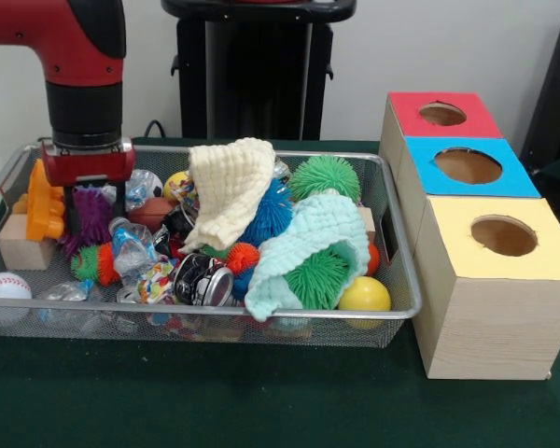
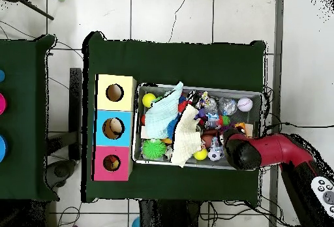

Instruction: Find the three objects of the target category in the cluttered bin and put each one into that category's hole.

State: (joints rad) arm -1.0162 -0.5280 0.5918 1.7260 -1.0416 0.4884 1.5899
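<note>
A wire bin holds a jumble of toys. My gripper hangs low at its left end in the front view, open, with the fingers on either side of a purple spiky toy. An orange plastic toy and a wooden block lie just left of it in that view. A crumpled plastic bottle and a brown football sit to its right in that view. Three boxes with round holes stand beside the bin: red, blue and yellow. In the overhead view the arm covers the gripper.
A cream cloth and a mint cloth drape over the middle pile. Green spiky balls, a blue spiky ball, a yellow ball, a baseball and a metal can lie around them.
</note>
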